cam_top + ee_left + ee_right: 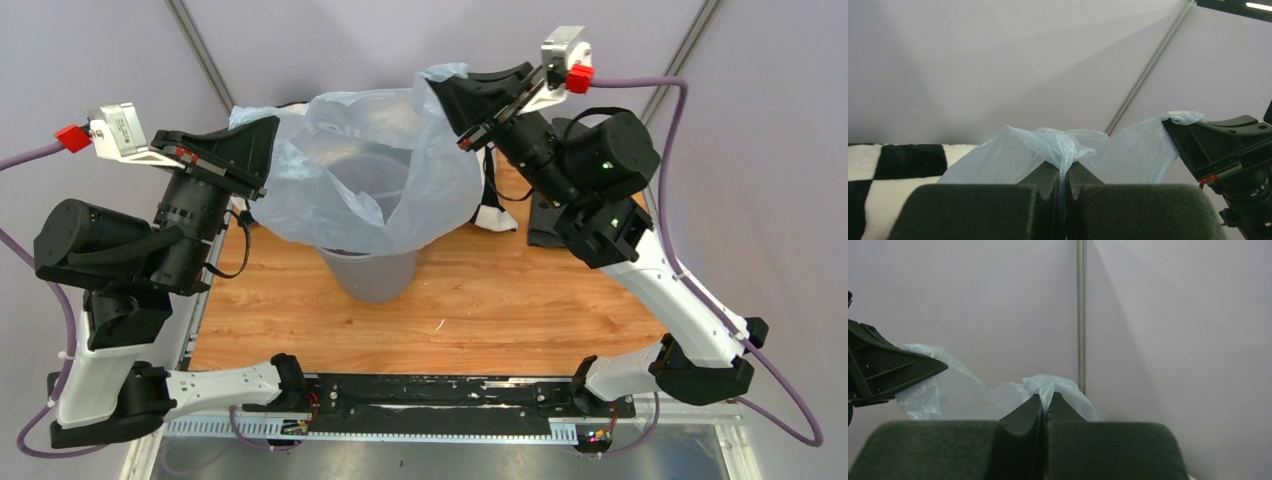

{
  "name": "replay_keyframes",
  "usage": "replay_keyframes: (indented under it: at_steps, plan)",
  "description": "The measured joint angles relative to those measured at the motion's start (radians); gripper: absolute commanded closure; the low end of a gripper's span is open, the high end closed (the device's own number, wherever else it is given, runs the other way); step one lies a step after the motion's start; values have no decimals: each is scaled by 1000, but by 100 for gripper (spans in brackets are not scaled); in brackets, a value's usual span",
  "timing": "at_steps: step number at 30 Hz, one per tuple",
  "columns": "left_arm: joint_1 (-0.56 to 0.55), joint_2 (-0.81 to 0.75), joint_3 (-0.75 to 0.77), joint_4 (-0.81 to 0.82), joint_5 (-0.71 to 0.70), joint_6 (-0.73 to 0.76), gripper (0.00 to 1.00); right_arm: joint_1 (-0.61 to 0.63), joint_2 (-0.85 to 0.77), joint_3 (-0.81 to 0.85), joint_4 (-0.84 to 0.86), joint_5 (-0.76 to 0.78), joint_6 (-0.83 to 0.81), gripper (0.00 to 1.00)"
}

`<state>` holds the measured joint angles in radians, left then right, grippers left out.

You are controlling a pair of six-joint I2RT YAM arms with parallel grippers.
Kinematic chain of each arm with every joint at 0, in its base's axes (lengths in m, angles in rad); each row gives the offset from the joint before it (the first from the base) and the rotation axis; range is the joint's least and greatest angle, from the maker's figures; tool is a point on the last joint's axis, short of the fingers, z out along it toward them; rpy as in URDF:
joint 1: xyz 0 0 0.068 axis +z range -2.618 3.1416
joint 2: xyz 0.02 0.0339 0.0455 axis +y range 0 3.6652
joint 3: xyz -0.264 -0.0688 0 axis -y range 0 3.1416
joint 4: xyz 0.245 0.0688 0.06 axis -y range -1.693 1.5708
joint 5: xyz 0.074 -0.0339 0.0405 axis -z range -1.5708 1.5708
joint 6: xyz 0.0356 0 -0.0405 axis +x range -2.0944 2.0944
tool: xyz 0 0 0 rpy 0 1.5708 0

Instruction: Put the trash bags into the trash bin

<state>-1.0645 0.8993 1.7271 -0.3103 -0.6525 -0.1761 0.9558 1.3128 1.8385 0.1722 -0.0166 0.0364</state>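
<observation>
**Overhead view.** My left gripper (268, 140) and my right gripper (448, 98) hold the bag (370, 175) stretched between them, each at one side of its open mouth. The bag is pale blue, thin and crinkled. It hangs directly over the bin (372, 272), and its lower folds drape across the bin's top and hide the rim. Only the bin's grey lower wall shows beneath the film. A dark hollow shows through the bag's mouth, but I cannot tell how far the bag reaches down inside the bin. The bin stands upright on the wooden table (520, 300), at mid-width toward the far edge. Both my arms are raised, one on either side of it.

**Left wrist view.** My left jaws are drawn narrow and pinch a twisted fold of the bag. The fold rises as a small peak just above my fingertips, and the film spreads away on both sides. A black-and-white checkered pillow (893, 167) lies at the left edge. My right gripper shows at the right, with a bunched corner of the bag at its tip.

**Right wrist view.** My right jaws are likewise almost closed, gripping the bag. A puff of film stands just above and beside the tips. My left gripper enters from the left edge, and the bag spans the space between us.
</observation>
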Motion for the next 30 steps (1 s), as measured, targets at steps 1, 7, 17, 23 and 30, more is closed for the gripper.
replay_keyframes:
  at_steps: [1, 7, 17, 23, 30]
  plan:
    - [0, 1, -3, -3, -14, 5, 100, 5, 13, -2, -6, -3, 8, 100]
    - [0, 5, -3, -6, -151, 37, 100, 21, 19, -2, -31, -13, 29, 83]
    - [0, 167, 100, 57, -453, 285, 100, 26, -117, -111, -66, -54, 48, 30]
    - [90, 285, 189, -25, -479, 304, 100, 26, -211, -169, -116, -92, 45, 23]
    - [282, 313, 228, -188, -411, 187, 100, 26, -329, -227, -196, -114, 31, 21]
